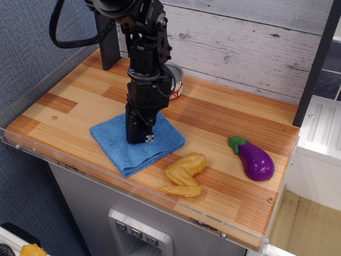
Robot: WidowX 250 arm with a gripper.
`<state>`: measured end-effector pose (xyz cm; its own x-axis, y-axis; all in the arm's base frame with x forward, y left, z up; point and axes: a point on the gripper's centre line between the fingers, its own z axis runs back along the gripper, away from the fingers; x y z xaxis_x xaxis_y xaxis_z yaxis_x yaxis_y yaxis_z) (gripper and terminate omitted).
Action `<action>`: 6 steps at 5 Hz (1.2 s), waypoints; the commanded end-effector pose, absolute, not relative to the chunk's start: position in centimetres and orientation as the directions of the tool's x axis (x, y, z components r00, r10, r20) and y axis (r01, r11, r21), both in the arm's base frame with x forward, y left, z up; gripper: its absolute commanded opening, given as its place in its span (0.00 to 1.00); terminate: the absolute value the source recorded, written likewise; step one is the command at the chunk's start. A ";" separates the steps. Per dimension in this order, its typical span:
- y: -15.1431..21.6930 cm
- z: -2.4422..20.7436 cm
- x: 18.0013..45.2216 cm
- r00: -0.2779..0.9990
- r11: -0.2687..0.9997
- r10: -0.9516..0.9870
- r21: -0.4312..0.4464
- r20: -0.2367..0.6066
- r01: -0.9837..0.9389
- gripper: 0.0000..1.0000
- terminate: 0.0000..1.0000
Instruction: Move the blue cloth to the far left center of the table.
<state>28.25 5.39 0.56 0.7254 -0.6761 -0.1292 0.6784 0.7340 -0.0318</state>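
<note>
The blue cloth [113, 145] lies flat near the front edge of the table [64, 101], left of centre, with one corner pointing at the front rim. My black gripper [137, 140] stands upright on the middle of the cloth. Its fingers are drawn together, with the tips pressed into the fabric. The tips hide the bit of cloth between them. The cloth's edges rest on the wood.
A mushroom can [175, 81] stands just behind the arm. A yellow toy food piece [185, 174] lies right of the cloth, near the front edge. A purple eggplant [256, 160] lies further right. A black post [109, 49] rises at the back left. A clear rim edges the table.
</note>
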 end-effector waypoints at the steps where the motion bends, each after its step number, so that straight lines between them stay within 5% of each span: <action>1: 5.2 0.8 27.2 0.722 0.722 -0.688 0.029 -0.075 0.691 0.00 0.00; 6: 17.4 0.4 26.8 0.875 0.872 -0.479 0.073 -0.069 0.483 0.00 0.00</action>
<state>27.87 16.64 0.67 0.8678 -0.4932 -0.0603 0.4967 0.8642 0.0804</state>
